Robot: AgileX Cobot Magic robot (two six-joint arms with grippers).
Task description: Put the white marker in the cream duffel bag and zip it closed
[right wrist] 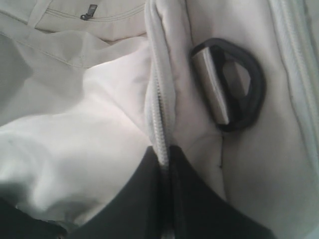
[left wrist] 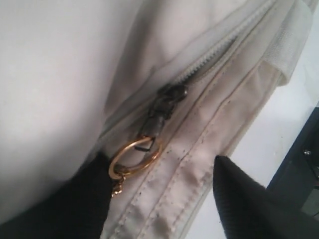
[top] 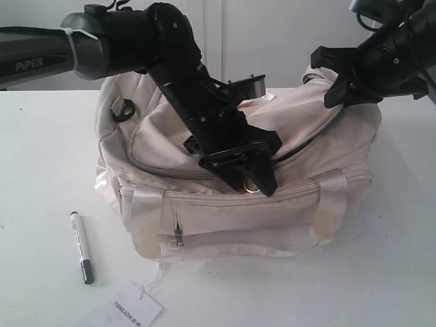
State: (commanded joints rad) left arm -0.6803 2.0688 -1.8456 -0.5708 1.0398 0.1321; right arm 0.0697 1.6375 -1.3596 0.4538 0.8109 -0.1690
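The cream duffel bag [top: 225, 204] sits mid-table, and a dark gap in its curved top zipper [top: 310, 139] shows toward the right end. The white marker [top: 82, 246] lies on the table left of the bag, with its dark cap toward the front. My left gripper [top: 255, 182] is at the bag's front, open; its jaws straddle the seam. The gold ring pull [left wrist: 134, 157] touches one finger [left wrist: 75, 204], and the dark slider [left wrist: 167, 99] is just beyond. My right gripper [right wrist: 164, 148] is shut on the bag's zipper edge [right wrist: 160, 114] at the right end [top: 332, 85].
A white paper tag [top: 135, 306] printed "TONLION" lies at the table's front, tied to the bag by a thread. A black D-ring [right wrist: 234, 84] sits beside the right gripper. A zipped side pocket [top: 178, 235] faces front. Bare table lies left of the marker.
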